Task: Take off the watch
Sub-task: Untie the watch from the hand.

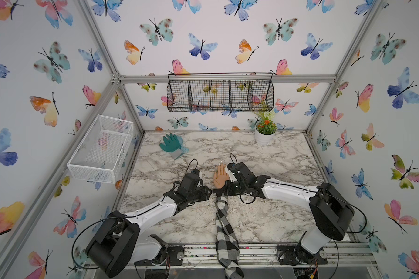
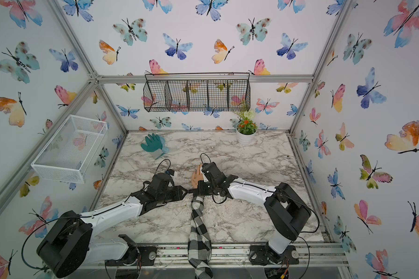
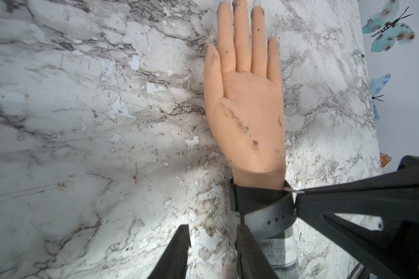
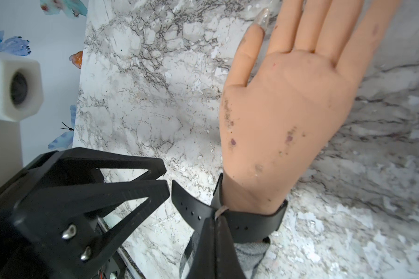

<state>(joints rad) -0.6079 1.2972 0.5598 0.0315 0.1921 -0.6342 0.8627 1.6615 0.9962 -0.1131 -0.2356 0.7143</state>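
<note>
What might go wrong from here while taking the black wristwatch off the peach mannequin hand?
1. The right gripper pinches only a small pale tab on the black wristwatch strap; it may slip free.
2. The strap's free end lies just past the tips of the open left gripper, so closing could miss it.
3. Pulling might drag the peach mannequin hand across the marble tabletop.
</note>
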